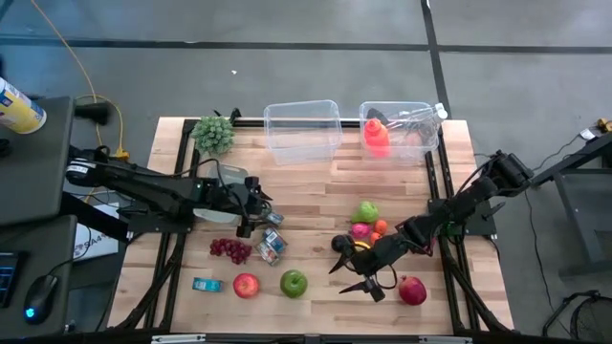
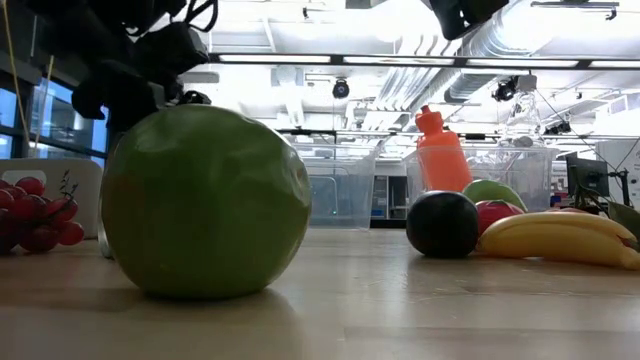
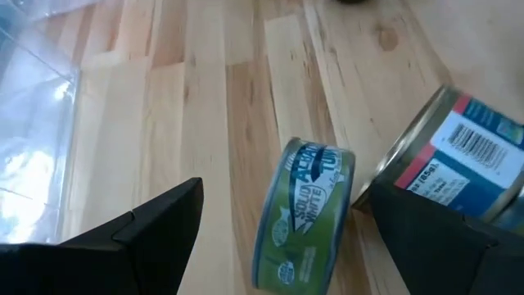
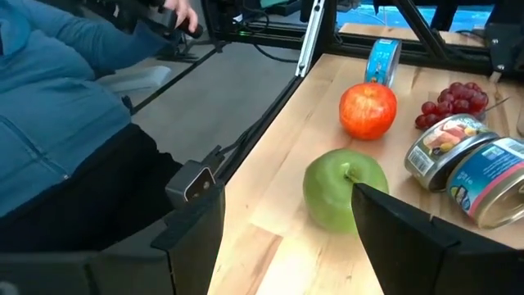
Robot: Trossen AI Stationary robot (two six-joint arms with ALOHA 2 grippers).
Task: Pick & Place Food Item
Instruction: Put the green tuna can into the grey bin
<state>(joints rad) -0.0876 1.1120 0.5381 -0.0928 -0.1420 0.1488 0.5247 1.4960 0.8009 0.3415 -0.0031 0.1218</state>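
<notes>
My left gripper (image 1: 258,206) (image 3: 278,192) is open and slants down over a green-labelled tuna can (image 3: 304,211) (image 1: 274,218). The can stands on its edge on the wood, between the two fingers and apart from both. A blue-labelled can (image 3: 458,152) lies on its side next to it. My right gripper (image 1: 352,265) (image 4: 288,192) is open with nothing in it. It hovers near the table's front right and points toward a green apple (image 4: 340,195) (image 1: 294,283) that rests on the table.
Grapes (image 1: 229,250), a red apple (image 1: 246,285) and a teal can (image 1: 206,284) lie front left. A banana (image 2: 560,240), more fruit (image 1: 367,212) and a dark red fruit (image 1: 412,290) are around the right arm. Two clear bins (image 1: 302,129) stand at the back, one holding an orange bottle (image 1: 376,136). A seated person (image 4: 65,123) is beyond the near edge.
</notes>
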